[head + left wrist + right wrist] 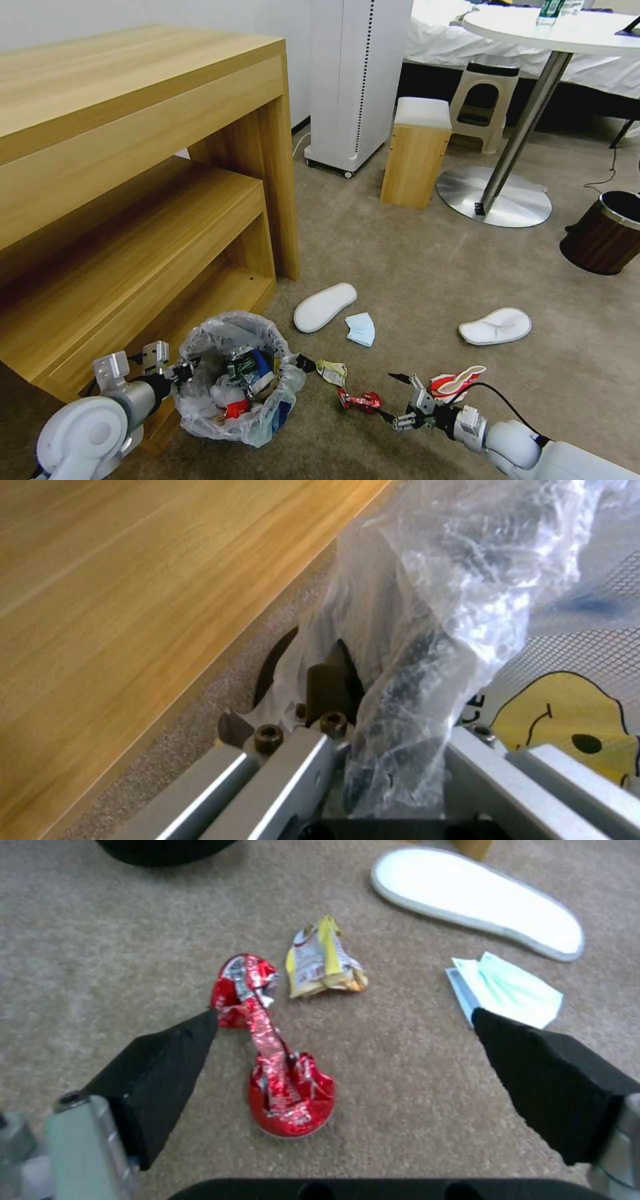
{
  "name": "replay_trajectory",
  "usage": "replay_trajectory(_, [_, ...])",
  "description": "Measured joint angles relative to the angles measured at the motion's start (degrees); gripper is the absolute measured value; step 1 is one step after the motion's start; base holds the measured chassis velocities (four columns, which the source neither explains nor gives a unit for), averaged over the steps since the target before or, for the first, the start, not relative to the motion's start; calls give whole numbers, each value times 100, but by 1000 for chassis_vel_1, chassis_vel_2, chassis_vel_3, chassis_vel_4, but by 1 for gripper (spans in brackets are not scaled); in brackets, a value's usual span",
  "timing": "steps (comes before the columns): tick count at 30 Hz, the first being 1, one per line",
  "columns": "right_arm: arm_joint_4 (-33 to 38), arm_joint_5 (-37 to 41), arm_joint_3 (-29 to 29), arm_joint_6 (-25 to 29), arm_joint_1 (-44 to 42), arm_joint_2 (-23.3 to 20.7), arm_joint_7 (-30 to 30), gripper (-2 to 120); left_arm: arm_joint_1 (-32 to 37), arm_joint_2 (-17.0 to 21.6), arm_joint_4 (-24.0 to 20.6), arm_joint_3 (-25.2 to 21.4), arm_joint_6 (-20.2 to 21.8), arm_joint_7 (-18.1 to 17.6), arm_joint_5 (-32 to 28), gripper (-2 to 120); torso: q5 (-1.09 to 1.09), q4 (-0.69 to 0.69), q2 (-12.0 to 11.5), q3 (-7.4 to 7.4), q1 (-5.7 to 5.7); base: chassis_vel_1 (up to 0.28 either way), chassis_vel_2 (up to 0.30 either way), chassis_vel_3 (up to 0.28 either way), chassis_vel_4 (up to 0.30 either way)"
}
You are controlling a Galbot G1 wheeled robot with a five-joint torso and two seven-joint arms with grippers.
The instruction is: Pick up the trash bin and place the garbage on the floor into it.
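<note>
The trash bin [235, 390] is pinched at its rim by my left tool [175, 371], while my right tool [398, 400], spread wide and empty, hangs over the crushed red can [360, 401] at the bin's three o'clock, and I judge the crushed metal could slip under the fingers.

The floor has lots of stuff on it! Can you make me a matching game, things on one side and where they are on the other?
Things:
1. crushed red can
2. face mask
3. bin
4. brown bin

Places:
A. beside the white slipper
B. on the carpet, between the open right gripper's fingers
C. far right, near the round table's base
D. held at its bagged rim by the left gripper, next to the wooden shelf

Pairs: 1-B, 2-A, 3-D, 4-C
</note>
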Motion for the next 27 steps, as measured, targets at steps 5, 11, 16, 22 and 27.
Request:
replay_trajectory(5, [81, -11, -91, -151, 50, -30, 168, 100, 11, -2, -16, 0, -4, 14, 25, 0, 0, 0, 0, 0, 0, 0, 0, 0, 0])
replay_trajectory(11, [82, 103, -316, -185, 205, -37, 156, 100, 30, -27, -44, -26, -5, 15, 28, 0, 1, 0, 0, 0, 0, 0, 0, 0, 0])
replay_trajectory(16, [51, 162, -409, -170, 309, -59, 94, 100, 32, -54, -52, -27, -5, 15, 43, 0, 1, 0, 0, 0, 0, 0, 0, 0, 0])
replay_trajectory(22, [-49, 237, -601, -158, 516, -62, -23, 100, 25, -92, -63, -23, -8, 15, 55, 0, 0, 0, 0, 0, 0, 0, 0, 0, 0])
replay_trajectory(27, [-244, 264, -734, -137, 663, 30, -146, 99, 37, -97, -91, -46, -14, 15, 57, 0, 0, 0, 0, 0, 0, 0, 0, 0, 0])
